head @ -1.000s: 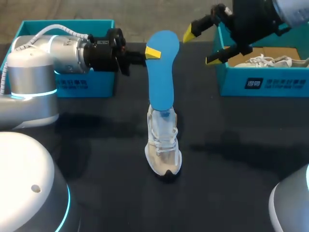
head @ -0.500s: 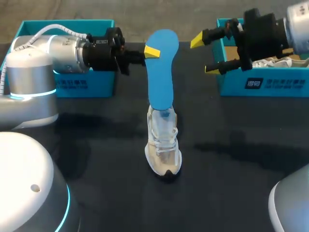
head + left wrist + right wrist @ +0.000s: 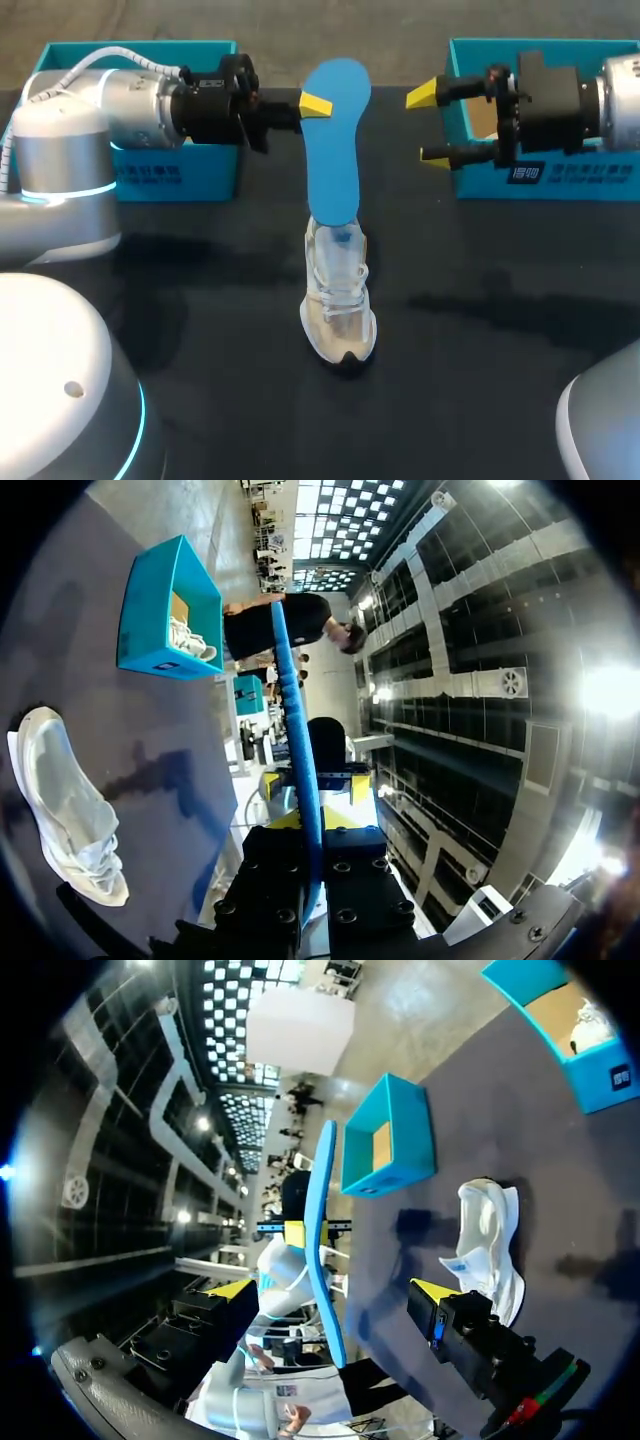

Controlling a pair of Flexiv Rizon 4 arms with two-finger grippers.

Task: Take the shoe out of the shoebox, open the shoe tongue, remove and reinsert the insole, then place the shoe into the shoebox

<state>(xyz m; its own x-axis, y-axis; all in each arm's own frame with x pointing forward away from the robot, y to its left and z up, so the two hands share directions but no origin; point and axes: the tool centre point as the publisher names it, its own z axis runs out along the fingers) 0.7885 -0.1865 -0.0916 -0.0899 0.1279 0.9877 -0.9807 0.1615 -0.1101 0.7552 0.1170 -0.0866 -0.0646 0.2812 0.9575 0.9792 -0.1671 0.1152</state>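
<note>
One blue flat insole [image 3: 335, 150]: held upright, clamped near its upper end between the fingers of the left gripper [image 3: 318, 106]. Its lower end is over the heel of the shoe; contact cannot be told.
One white-and-beige lace-up shoe [image 3: 338, 300]: on the black surface [image 3: 200, 330], between the arms.
Right gripper [image 3: 428, 125]: fingers spread wide, apart from the insole, in front of the right-hand teal shoebox [image 3: 560, 175].

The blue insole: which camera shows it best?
The head view: the blue insole shows its whole flat face there, pinched near its top by the left gripper. Both wrist views catch only its thin edge.
</note>
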